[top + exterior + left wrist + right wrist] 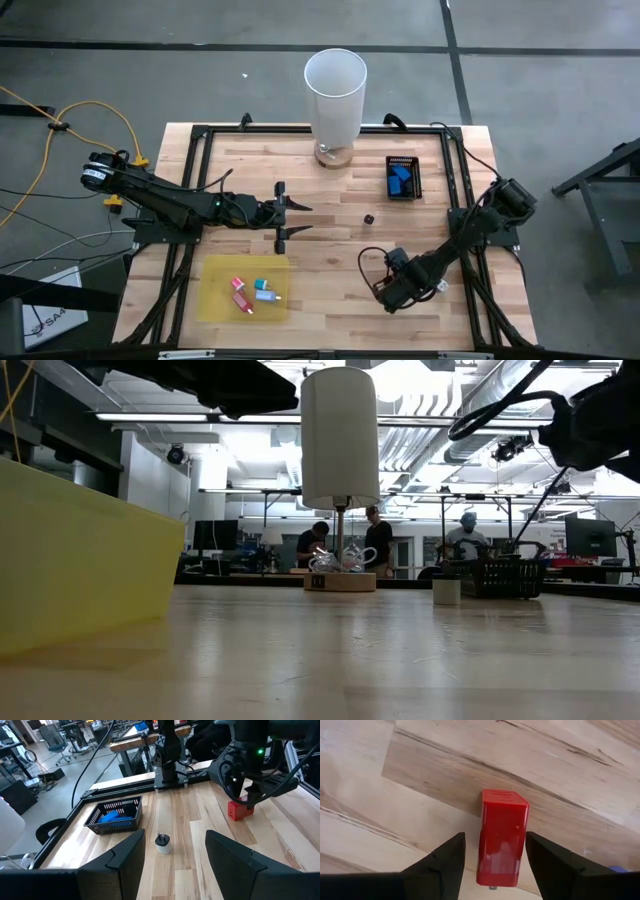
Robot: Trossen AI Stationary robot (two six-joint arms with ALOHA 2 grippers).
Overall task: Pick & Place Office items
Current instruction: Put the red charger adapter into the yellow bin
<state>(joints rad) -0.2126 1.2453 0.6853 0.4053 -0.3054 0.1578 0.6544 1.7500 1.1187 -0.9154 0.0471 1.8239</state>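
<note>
A red block (502, 837) stands upright on the wood table near its right near corner. My right gripper (495, 834) points down over it, open, with one finger on either side of the block. The left wrist view shows the same block (240, 811) under the right gripper (247, 800). In the high view the right gripper (392, 297) hides the block. My left gripper (288, 218) hovers open at mid-table, pointing right. A small whitish round piece (369, 217) with a dark top stands ahead of it (163, 843). Red, pink and teal pieces (252, 292) lie in the yellow bin.
A black basket (403, 177) holding blue pieces (114, 815) sits at the far right. The tall white cylinder (335, 95) stands on a wooden base at the far edge. The yellow bin stands at the near left. Black frame rails (190, 180) border the table; people stand in the room behind.
</note>
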